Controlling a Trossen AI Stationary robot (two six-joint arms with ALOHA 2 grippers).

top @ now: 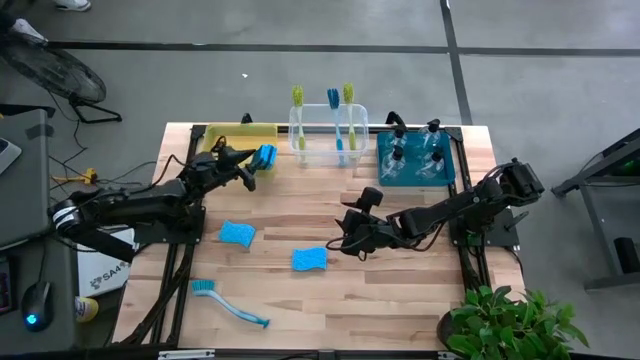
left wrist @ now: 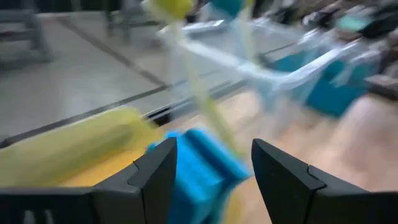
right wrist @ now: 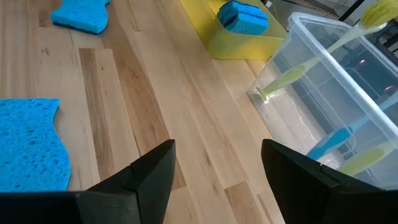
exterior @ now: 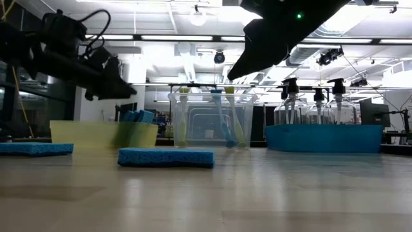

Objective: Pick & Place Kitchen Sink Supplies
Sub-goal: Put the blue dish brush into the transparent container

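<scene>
High view puts the left gripper (top: 255,160) at the near edge of the yellow bin (top: 228,133), its jaws parted with a blue sponge (top: 266,156) between the fingers; whether the sponge is pinched or already loose I cannot tell. Right wrist view shows that sponge (right wrist: 242,17) lying at the bin's open top. The right gripper (top: 348,238) hangs over mid-table with its jaws spread and nothing in them, just beside a second sponge (top: 309,260). A third sponge (top: 237,233) lies flat left of it, and a blue dish brush (top: 228,302) rests near the front edge. Three brushes (top: 334,118) stand in the clear bin (top: 361,150), and spray bottles (top: 414,152) fill the teal bin (top: 452,175).
</scene>
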